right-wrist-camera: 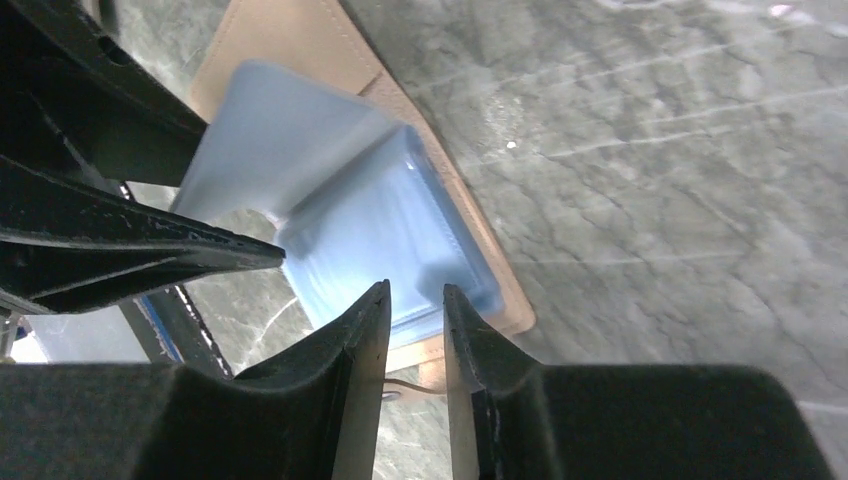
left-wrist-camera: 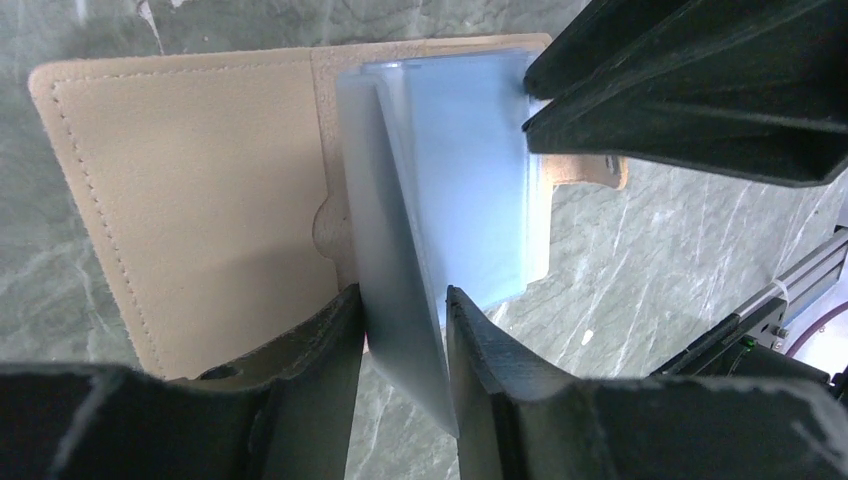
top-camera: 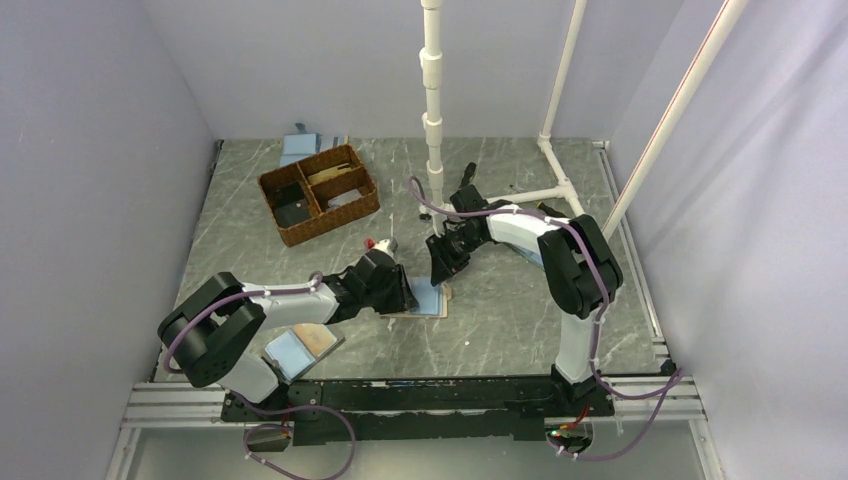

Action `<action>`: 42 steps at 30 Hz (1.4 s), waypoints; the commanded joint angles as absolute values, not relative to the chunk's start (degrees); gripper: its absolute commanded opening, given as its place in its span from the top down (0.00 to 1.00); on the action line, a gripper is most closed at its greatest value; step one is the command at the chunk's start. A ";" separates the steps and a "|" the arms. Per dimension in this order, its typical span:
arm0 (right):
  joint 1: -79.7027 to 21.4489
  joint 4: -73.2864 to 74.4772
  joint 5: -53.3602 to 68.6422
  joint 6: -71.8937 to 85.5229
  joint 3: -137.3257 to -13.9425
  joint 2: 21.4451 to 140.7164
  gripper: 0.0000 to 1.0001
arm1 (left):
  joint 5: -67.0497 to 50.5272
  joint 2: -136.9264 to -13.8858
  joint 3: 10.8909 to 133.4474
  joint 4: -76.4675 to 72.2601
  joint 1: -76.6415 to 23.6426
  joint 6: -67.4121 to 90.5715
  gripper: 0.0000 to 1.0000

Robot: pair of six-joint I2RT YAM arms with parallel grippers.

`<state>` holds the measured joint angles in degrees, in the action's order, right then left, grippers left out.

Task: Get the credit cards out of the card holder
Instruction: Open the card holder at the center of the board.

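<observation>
Table [top-camera: 500, 330]: grey, marble-veined.
Centre: card holder [top-camera: 432, 302], open.
Back left: wicker basket [top-camera: 330, 225]; blue folder [top-camera: 300, 147] behind.
Near left: probably a blue-and-tan folder [top-camera: 300, 345].

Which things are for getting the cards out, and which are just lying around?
For the job:
- the card holder, lying open
- the left gripper and the right gripper, both at the holder

Just lying about:
- the wicker basket
- the blue-and-brown folder at the near left
- the blue thing behind the basket
</observation>
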<state>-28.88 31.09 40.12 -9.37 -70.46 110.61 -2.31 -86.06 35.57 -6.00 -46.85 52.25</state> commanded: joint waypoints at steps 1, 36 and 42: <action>-28.30 29.93 37.55 -9.38 -71.72 108.25 0.70 | -1.33 -86.63 35.98 -5.38 -46.85 52.91 0.61; -29.88 30.42 51.14 -6.37 -72.22 112.29 0.67 | -6.76 -91.39 38.55 -8.06 -46.84 51.42 0.36; -29.86 31.65 54.67 -7.54 -73.04 111.78 0.68 | -4.06 -91.63 39.03 -4.64 -46.85 52.17 0.57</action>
<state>-29.52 31.20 50.17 -6.83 -70.46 112.40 -6.57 -90.15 38.30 -8.62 -46.74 52.10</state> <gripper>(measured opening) 0.327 0.521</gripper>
